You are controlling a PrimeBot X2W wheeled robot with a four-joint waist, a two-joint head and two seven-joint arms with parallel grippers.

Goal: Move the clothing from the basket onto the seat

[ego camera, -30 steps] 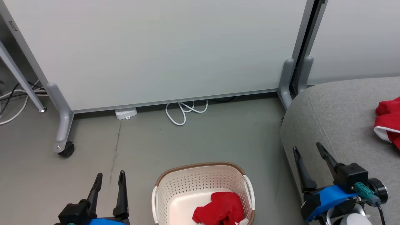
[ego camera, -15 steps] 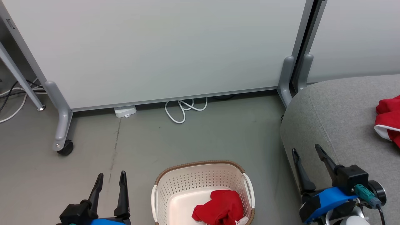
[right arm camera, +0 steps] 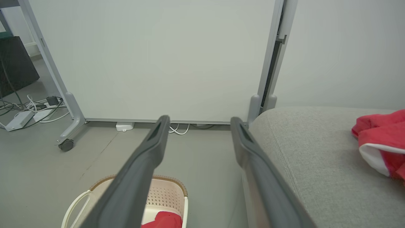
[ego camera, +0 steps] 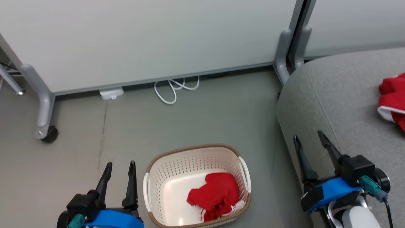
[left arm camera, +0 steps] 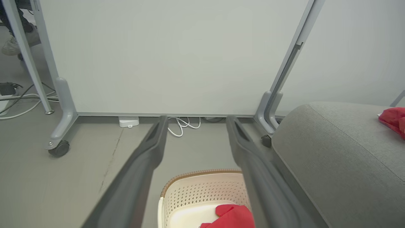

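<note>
Head view: left pincer (ego camera: 121,163) spread, empty, basket (ego camera: 190,148) just right of it, red garment (ego camera: 215,194) inside. Right pincer (ego camera: 308,135) spread, empty, at seat (ego camera: 341,95) edge; second garment (ego camera: 392,95) farther right.
Left wrist view: red garment below pincer tips, rightward.
Right wrist view: basket below-left of tips.
Risk: snagging perforated wall, dragging basket; shallow pinch, fabric dropped short.

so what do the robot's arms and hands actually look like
The left hand and right hand match: two long, dark, tapering fingers on a black block, backed by a bright blue housing with a teal connector. On the right, a black cable runs from that connector, beside a round black knob, and the forearm below is pale grey-white.
</note>
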